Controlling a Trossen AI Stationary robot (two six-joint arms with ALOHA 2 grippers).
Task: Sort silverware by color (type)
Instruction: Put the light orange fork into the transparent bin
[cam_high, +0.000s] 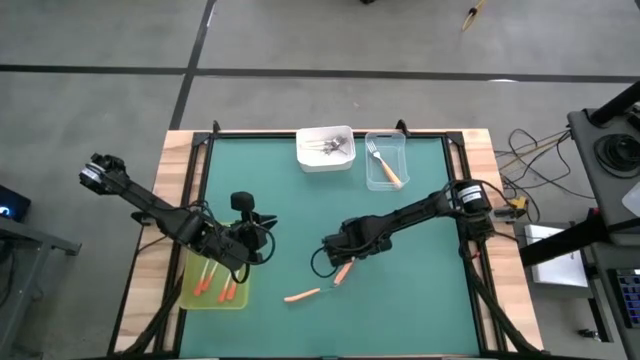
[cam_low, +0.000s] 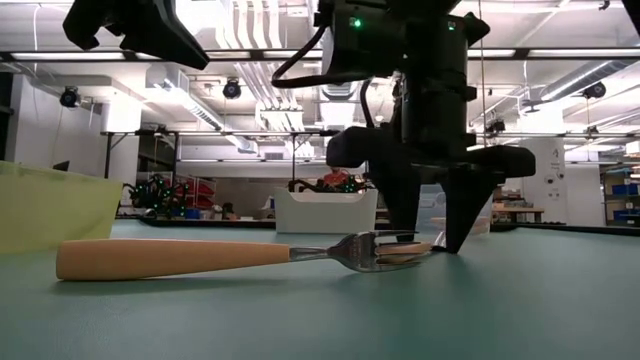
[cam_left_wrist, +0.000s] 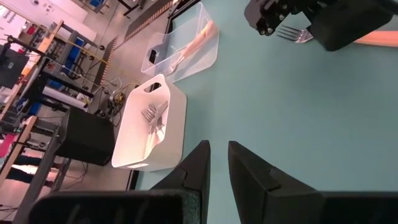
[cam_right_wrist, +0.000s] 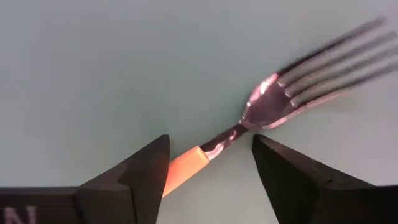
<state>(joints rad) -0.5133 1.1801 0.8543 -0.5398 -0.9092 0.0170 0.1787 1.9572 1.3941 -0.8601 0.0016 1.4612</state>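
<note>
Straddling red-orange fork (cam_right_wrist: 249, 118) at centre of right wrist frame: right gripper (cam_right_wrist: 211, 168) about half open, empty; fork's long axis diagonal, neck between my fingers, tines toward upper right.

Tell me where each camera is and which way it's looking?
High view: above, looking straight down on the green table, both arms and the trays.
Low view: at table height, looking level past a light orange fork at the right gripper.
Left wrist view: on the left arm, looking past its own left gripper toward the white tray and clear tray.
Right wrist view: on the right arm, looking down between its open fingers at a fork.
Shared: high and left wrist views both show the white tray.
</note>
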